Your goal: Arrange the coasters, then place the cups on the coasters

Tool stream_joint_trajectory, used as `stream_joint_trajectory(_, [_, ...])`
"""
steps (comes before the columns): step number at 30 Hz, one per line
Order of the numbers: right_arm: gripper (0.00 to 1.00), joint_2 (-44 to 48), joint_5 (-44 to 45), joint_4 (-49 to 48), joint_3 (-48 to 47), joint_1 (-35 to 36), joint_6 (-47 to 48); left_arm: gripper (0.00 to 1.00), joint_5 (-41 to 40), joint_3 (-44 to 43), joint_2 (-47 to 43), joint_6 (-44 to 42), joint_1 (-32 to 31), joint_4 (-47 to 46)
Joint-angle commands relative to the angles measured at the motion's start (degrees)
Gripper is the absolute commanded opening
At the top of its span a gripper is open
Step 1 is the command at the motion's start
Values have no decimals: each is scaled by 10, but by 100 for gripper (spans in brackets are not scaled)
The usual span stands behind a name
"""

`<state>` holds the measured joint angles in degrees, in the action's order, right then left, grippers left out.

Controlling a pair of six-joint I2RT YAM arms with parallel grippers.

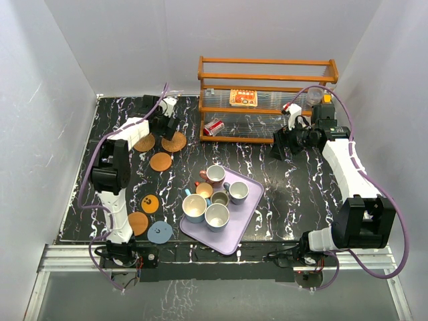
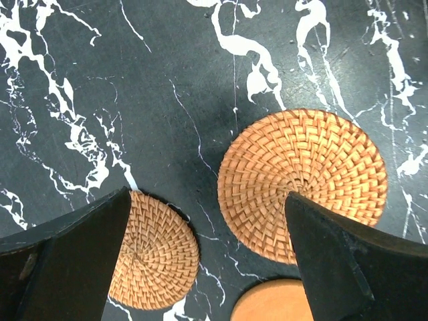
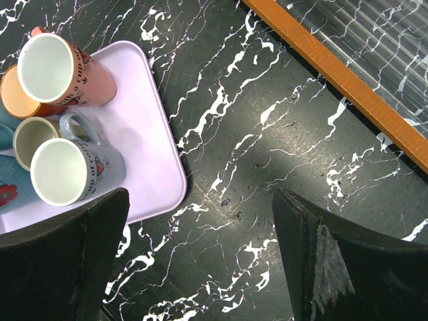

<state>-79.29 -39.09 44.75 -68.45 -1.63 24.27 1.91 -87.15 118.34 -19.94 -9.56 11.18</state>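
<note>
One black marble-patterned table bears, at frame centre, a lilac rectangular tray carrying six handled ceramic mugs, judged staged there until coasters are set. Six thin round coasters lie left of it: two woven rattan discs upper left, a plain orange disc below, then a dotted orange disc, another plain orange disc and a grey-blue disc lower left. Left gripper hovers over the rattan pair, fingers released, empty, likely for a pick. Right gripper, fingers apart, empty, hangs over bare table upper right of the tray.
</note>
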Motion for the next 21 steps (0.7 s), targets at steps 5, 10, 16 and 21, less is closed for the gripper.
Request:
stream_joint_trajectory(5, [88, 7, -21, -25, -6, -4, 2, 99, 41, 23, -112, 3, 3, 47])
stream_joint_trajectory(10, [88, 2, -28, -28, -9, -4, -2, 99, 90, 87, -174, -19, 2, 67])
stream_joint_trajectory(16, [89, -5, -31, -23, -19, -4, -7, 99, 121, 136, -205, -16, 2, 101])
stream_joint_trajectory(21, [94, 6, -10, -17, -25, -4, -7, 99, 148, 180, -215, -14, 2, 85])
